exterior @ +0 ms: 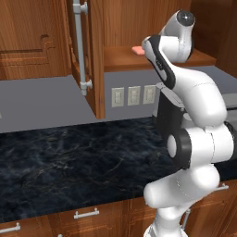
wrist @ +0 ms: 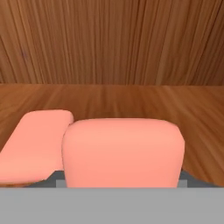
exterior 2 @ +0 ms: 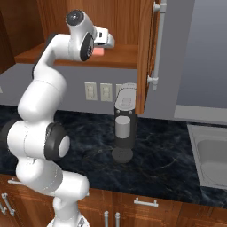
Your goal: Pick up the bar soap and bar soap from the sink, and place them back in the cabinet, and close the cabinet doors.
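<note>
On the cabinet shelf (wrist: pixel 192 105), hand view: two salmon-pink bars against the wood-grain back wall.

Item 1, bar soap (wrist: pixel 33 146): lies flat on the shelf, to the left, partly overlapped in view by the nearer bar. Judged as already put away.

Item 2, second bar soap (wrist: pixel 122 151): close before the camera, at the bottom centre where the jaws would stand. The fingertips themselves are hidden behind it, so whether the jaws clasp it or have let go cannot be told. Whether it rests on the shelf or hangs just above it cannot be told either.

Item 3, gripper (exterior 2: pixel 105 42): reached into the open cabinet (exterior 2: pixel 119 17) at shelf level in the right base view; a pink edge of soap (exterior: pixel 137 49) shows beside the arm in the left base view.

Item 4, cabinet doors: left door (exterior: pixel 90 55) and right door (exterior 2: pixel 146 57) both stand swung out, each with its long silver bar handle (exterior: pixel 79 44).

Item 5, sink (exterior 2: pixel 213 155): grey basin at the right edge of the dark marble bench (exterior: pixel 69 162); no soap is seen in the visible part.

Status, as a judgement: both bars are at the shelf, so the carrying looks almost complete. Left to do: confirm release of the second bar, draw the arm out, shut both doors.
</note>
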